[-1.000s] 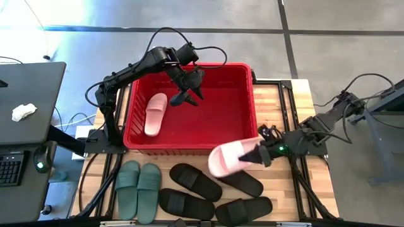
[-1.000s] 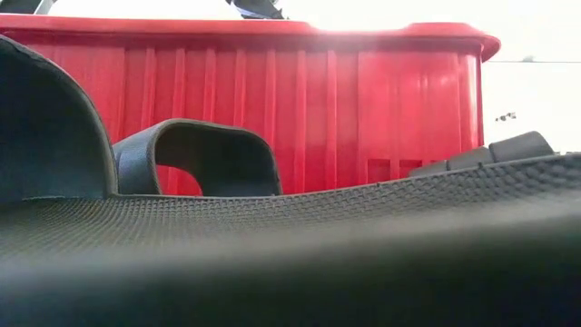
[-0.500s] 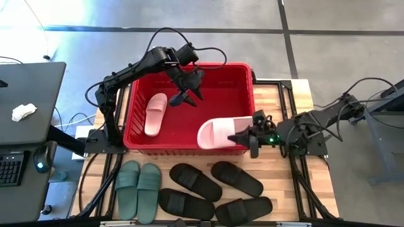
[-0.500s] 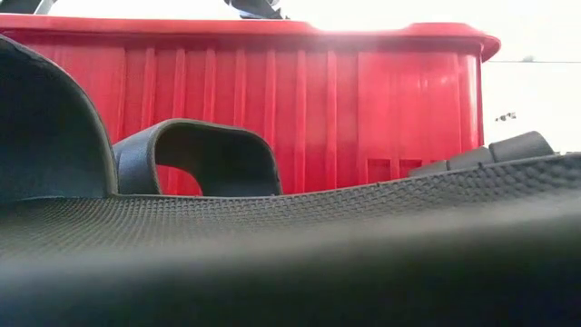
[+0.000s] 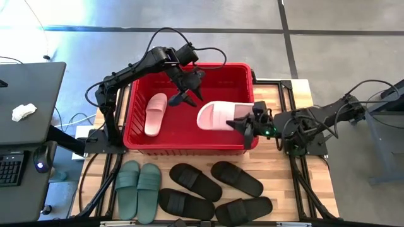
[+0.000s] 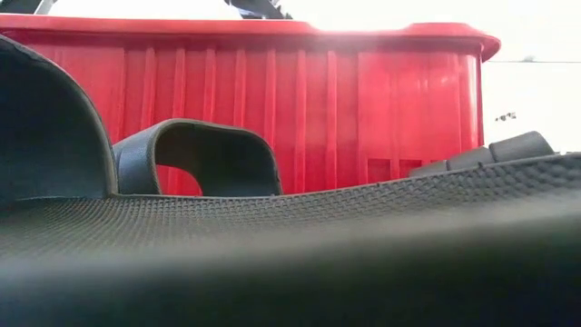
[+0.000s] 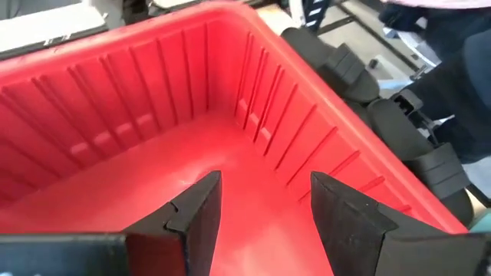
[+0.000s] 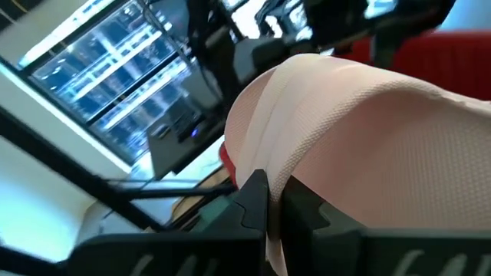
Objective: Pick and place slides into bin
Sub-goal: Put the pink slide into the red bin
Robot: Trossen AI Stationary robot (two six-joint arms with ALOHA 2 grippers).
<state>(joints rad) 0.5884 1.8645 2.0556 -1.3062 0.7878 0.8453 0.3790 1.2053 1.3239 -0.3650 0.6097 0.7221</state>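
A red bin (image 5: 189, 148) stands on the table's far half, and one pale pink slide (image 5: 155, 113) lies on its floor at the left. My right gripper (image 5: 245, 123) is shut on the second pale pink slide (image 5: 218, 115) over the bin's right part; the slide also shows in the right wrist view (image 8: 368, 146). My left gripper (image 5: 187, 94) hangs open and empty over the bin's far middle; in its wrist view (image 7: 265, 203) the fingers stand above the bin floor. The sage green pair (image 5: 139, 189) and several black slides (image 5: 196, 183) lie on the table in front of the bin. My right gripper pinches the pink slide near its middle, where a raised pink edge (image 8: 265, 157) runs down between the two fingers (image 8: 253, 195). The fingers come level from the table's right side, along the slide. The slide is lifted clear over the bin.
The bin's near wall (image 6: 272, 118) fills the low view behind black slides (image 6: 200, 159). A dark desk with a white rag (image 5: 24, 111) stands left of the table. Bare wooden tabletop (image 5: 278, 189) shows at the near right.
My right gripper has carried the pink slide from in front of the bin toward the table's far edge and a little left, over the near rim. The slide has turned from slanted to lying left to right above the bin.
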